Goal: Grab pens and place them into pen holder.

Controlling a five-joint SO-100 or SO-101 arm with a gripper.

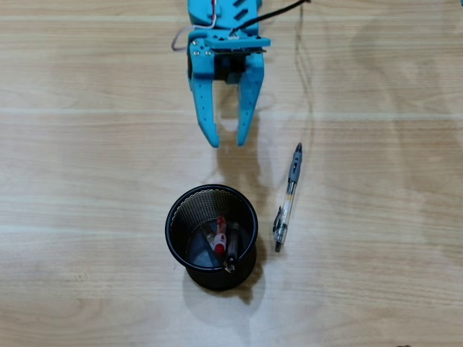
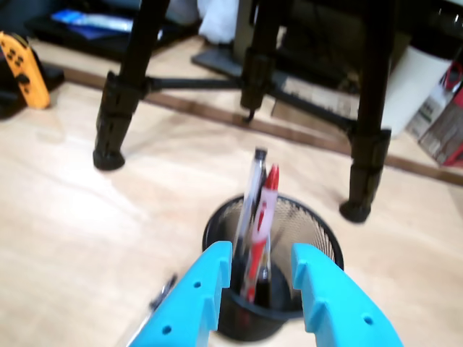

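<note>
The black mesh pen holder (image 1: pixel 211 236) stands on the wooden table and holds a red pen (image 1: pixel 220 235) and two other pens, one dark. In the wrist view the pen holder (image 2: pixel 307 238) shows the red pen (image 2: pixel 262 224) upright beside a clear pen (image 2: pixel 249 199). A clear-and-grey pen (image 1: pixel 288 196) lies on the table right of the holder; only its tip (image 2: pixel 163 289) shows in the wrist view. My blue gripper (image 1: pixel 227 141) hangs open and empty above the table, just short of the holder; in the wrist view the gripper (image 2: pixel 261 254) frames the cup.
Black tripod legs (image 2: pixel 117 108) stand on the table beyond the holder in the wrist view, with an orange controller (image 2: pixel 25 69) at far left. A black cable's shadow runs down the table near the loose pen.
</note>
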